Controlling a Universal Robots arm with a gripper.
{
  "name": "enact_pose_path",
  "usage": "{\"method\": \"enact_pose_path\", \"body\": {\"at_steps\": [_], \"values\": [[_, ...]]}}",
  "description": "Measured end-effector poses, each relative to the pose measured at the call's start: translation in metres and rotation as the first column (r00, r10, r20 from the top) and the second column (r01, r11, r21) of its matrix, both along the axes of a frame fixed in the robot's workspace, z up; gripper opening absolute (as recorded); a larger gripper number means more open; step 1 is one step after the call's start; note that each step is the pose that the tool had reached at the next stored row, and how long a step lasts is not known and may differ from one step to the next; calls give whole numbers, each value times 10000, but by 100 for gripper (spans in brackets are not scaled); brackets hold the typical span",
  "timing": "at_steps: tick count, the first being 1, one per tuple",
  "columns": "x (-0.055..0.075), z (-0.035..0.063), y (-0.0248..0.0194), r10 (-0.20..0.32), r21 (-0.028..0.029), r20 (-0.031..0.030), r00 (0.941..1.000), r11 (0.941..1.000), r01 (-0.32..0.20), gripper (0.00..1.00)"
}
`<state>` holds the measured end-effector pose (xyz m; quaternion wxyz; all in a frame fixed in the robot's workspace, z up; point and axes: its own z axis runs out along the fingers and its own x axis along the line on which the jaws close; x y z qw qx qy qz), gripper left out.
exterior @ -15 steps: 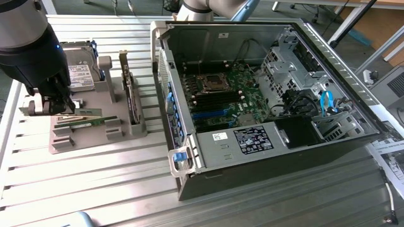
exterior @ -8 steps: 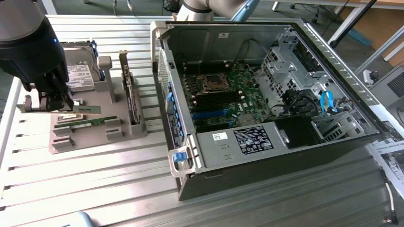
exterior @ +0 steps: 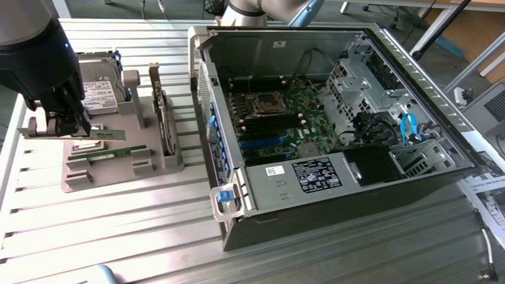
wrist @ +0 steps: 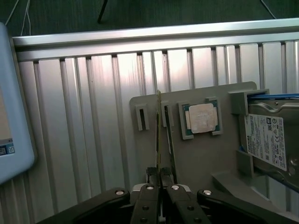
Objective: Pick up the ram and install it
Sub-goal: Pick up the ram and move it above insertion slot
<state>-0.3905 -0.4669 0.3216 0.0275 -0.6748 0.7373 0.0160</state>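
As I read wrist feed, claw (wrist: 161, 179) clamped tight on ram (wrist: 158, 133), stick edge-on between fingers, over gray fixture (wrist: 201, 161). Second green stick (exterior: 109, 155) lies in fixture just beside. Silver processor chip (wrist: 202, 118) seated near; hard drive (wrist: 268, 140) beyond, white label print too small for me to read. Open computer case (exterior: 268, 184) well apart toward exterior view's right, black sticker (exterior: 316, 175) unreadable.

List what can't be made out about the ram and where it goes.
- Wrist view: the ram is edge-on in the claw, so its chips and label are hidden.
- Exterior view: the motherboard slots are too small and shadowed to make out the key ridge inside them.
- Wrist view: the hard drive is cut off by the picture's edge.
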Motion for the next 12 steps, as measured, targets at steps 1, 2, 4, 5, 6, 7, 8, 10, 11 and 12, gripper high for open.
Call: {"method": "enact_pose_path", "body": {"at_steps": [1, 2, 4, 5, 6, 7, 8, 10, 11, 12], "values": [[0, 9, 0, 0, 0, 0, 10000, 10000, 0, 13], [0, 19, 0, 0, 0, 1, 10000, 10000, 0, 13], [0, 38, 0, 0, -1, 0, 10000, 10000, 0, 13], [0, 47, 0, 0, -1, 0, 10000, 10000, 0, 13], [0, 57, 0, 0, -1, 0, 10000, 10000, 0, 13], [0, 67, 0, 0, -2, 0, 10000, 10000, 0, 13], [0, 76, 0, 0, -1, 0, 10000, 10000, 0, 13], [0, 95, 0, 0, -3, 0, 10000, 10000, 0, 13], [0, 104, 0, 0, -4, 0, 10000, 10000, 0, 13], [0, 113, 0, 0, -4, 0, 10000, 10000, 0, 13]]}}
